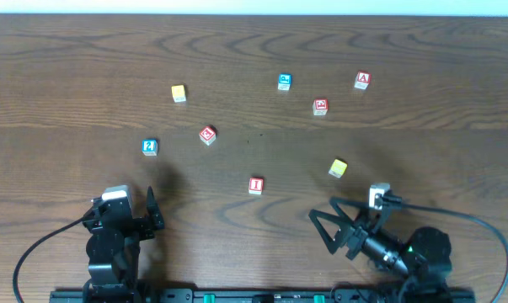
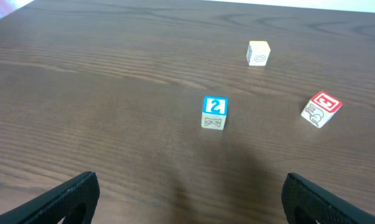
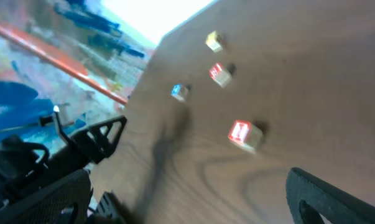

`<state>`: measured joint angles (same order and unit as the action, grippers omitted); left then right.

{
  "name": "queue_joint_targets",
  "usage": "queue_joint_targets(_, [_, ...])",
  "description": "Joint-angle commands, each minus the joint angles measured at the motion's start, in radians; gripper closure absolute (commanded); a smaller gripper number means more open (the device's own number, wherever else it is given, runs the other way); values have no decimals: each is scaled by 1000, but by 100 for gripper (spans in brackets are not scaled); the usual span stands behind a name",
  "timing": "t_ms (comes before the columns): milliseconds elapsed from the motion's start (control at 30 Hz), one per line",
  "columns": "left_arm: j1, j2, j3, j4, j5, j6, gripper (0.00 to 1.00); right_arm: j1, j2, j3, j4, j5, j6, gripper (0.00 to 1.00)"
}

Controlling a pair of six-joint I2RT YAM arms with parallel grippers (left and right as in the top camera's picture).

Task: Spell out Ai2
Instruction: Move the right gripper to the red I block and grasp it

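Observation:
The red "A" block (image 1: pixel 362 80) lies at the far right. The red "I" block (image 1: pixel 255 185) lies near the middle front and shows blurred in the right wrist view (image 3: pixel 244 135). The blue "2" block (image 1: pixel 150 147) lies at the left, ahead of my left gripper, and shows in the left wrist view (image 2: pixel 214 112). My left gripper (image 1: pixel 123 206) (image 2: pixel 190 205) is open and empty near the front edge. My right gripper (image 1: pixel 323 209) (image 3: pixel 187 199) is open and empty, right of the "I" block.
Other blocks lie scattered: a yellow one (image 1: pixel 179 93) (image 2: pixel 258 53), a red one (image 1: pixel 207 135) (image 2: pixel 321 109), a blue one (image 1: pixel 285 82), a red "3" (image 1: pixel 320 107) and a yellow one (image 1: pixel 338 168) near my right gripper.

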<state>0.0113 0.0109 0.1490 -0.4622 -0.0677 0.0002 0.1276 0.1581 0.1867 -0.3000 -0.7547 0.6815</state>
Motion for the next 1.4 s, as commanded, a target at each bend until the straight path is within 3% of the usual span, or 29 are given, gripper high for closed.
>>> queue_joint_targets(0, [2, -6, -18, -1, -18, 8, 5, -8, 109, -3, 83, -26, -51, 1])
queue_joint_targets(233, [2, -6, -18, -1, -18, 8, 5, -8, 459, 48, 270, 19, -59, 1])
queue_joint_targets(533, [2, -6, -18, -1, -18, 8, 4, 89, 895, 303, 272, 107, -196, 1])
queue_joint_targets(900, [2, -6, -18, -1, -18, 8, 5, 325, 1172, 595, 16, 380, -246, 1])
queue_joint_targets(1367, [2, -6, -18, -1, -18, 8, 5, 598, 1472, 867, -228, 654, -204, 2])
